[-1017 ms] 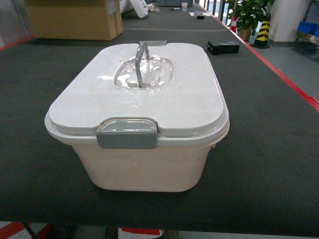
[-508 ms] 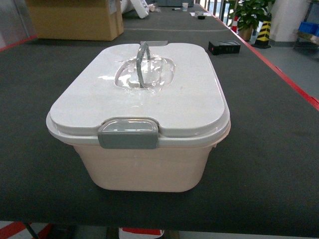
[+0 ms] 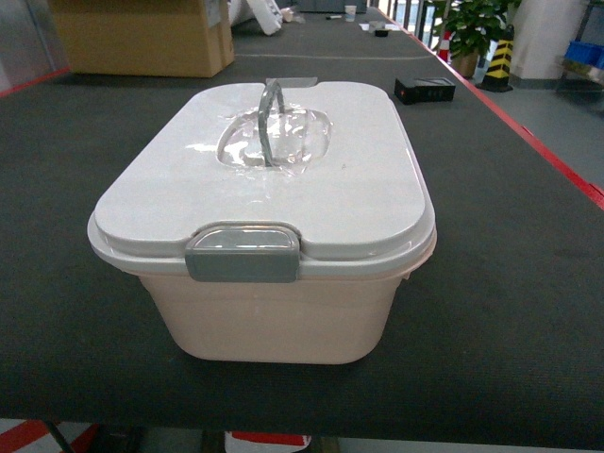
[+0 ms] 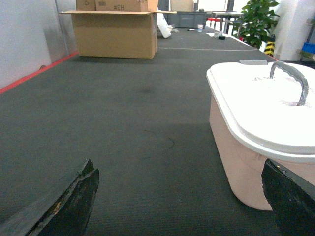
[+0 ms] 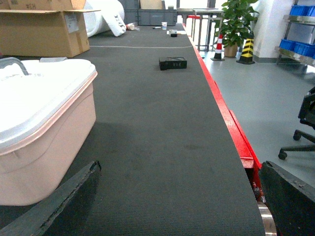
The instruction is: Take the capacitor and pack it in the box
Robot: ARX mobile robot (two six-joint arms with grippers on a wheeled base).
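The pale pink box (image 3: 274, 316) stands in the middle of the dark table, near its front edge. Its white lid (image 3: 368, 189) is on, the grey latch (image 3: 243, 253) faces me and the grey handle (image 3: 271, 118) stands upright. No capacitor shows in any view. Neither gripper appears in the head view. My left gripper (image 4: 178, 167) is open just above the mat, with the box (image 4: 231, 142) close by its right finger. My right gripper (image 5: 181, 167) is open over bare mat, with the box (image 5: 49, 147) to its left. Nothing lies between either pair of fingers.
A brown cardboard carton (image 3: 142, 38) stands at the far left of the table. A small black block (image 3: 424, 90) lies behind the box to the right. The table's red edge (image 3: 557, 165) runs along the right. Beyond it are a potted plant (image 3: 472, 28), blue bins (image 5: 300, 46) and a chair (image 5: 305, 123).
The head view shifted by a few pixels, so the box sits slightly further right in it. My left gripper has opened; nothing else has moved.
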